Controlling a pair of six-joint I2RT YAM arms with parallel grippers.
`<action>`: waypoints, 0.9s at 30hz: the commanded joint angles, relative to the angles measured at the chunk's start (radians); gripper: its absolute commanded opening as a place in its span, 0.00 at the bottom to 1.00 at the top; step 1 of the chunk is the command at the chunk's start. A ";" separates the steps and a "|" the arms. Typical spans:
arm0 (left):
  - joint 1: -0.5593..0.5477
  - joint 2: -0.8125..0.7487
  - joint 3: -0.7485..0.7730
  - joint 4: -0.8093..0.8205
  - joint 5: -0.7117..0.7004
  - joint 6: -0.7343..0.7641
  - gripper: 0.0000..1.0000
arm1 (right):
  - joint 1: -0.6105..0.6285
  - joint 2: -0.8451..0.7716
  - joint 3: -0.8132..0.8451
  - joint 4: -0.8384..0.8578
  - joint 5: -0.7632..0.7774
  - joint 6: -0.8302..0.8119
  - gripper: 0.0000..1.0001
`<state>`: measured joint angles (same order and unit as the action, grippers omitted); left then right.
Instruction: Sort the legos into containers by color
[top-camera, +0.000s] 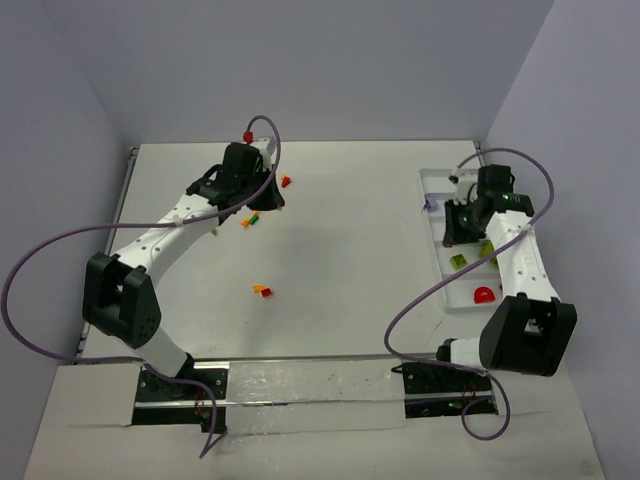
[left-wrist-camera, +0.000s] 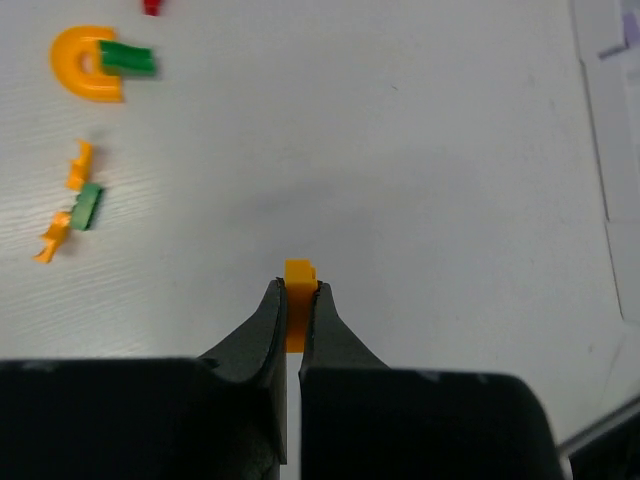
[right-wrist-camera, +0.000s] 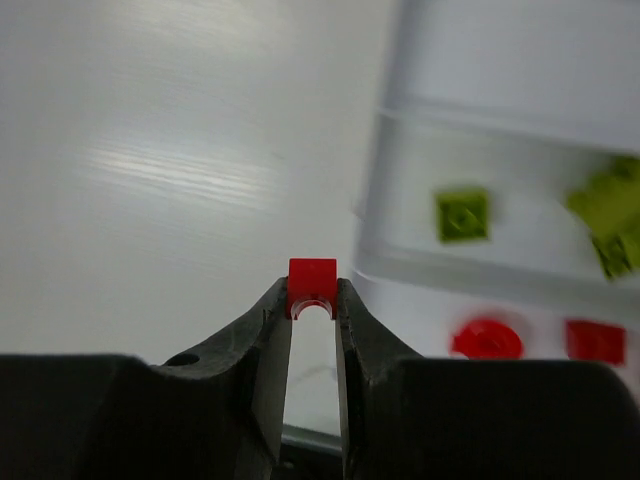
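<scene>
**A:** What could go wrong for us on this worktop (top-camera: 350, 240)?

**B:** The white tray (top-camera: 425, 176) lies along the right side. Our right hand (right-wrist-camera: 313, 297) hangs just left of its edge, over bare worktop and not over a compartment. If we let go here, we judge the piece lands outside the tray. It could also clip the wall and hop in with the lime-yellow bricks (right-wrist-camera: 463, 214) instead of the red pieces (right-wrist-camera: 487, 338) in the nearer compartment.

**A:** And our left side?

**B:** Our left hand (left-wrist-camera: 297, 300) is just left of the middle of the worktop, well apart from the tray. That means a long carry on a tip-only pinch, and we think the piece could twist or slip out on the way.

**A:** How far open are the hands?

**B:** Both are closed to a narrow slot, no wider than one brick. The right grips a red brick (right-wrist-camera: 312, 274) between its fingertips. The left grips an orange brick (left-wrist-camera: 299, 270), whose top pokes out past the tips.

**A:** What is left to sort?

**B:** Loose legos lie on the far-left worktop, including an orange arch (left-wrist-camera: 85, 65) touching a green brick (left-wrist-camera: 127, 57). A small orange and red cluster (top-camera: 262, 290) sits nearer the middle.
</scene>
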<state>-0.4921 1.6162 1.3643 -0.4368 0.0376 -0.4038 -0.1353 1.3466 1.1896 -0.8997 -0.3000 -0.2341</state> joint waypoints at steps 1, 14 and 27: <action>0.036 -0.061 0.025 0.015 0.404 0.144 0.00 | -0.129 -0.057 -0.098 -0.120 0.290 -0.244 0.00; 0.047 -0.061 0.053 -0.050 0.487 0.219 0.00 | -0.429 0.158 -0.120 0.004 0.383 -0.399 0.00; 0.054 -0.036 0.062 -0.052 0.502 0.207 0.00 | -0.424 0.248 -0.058 -0.012 0.371 -0.375 0.72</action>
<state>-0.4487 1.5826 1.3830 -0.4946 0.4875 -0.1975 -0.5610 1.6218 1.0755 -0.8976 0.0646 -0.6054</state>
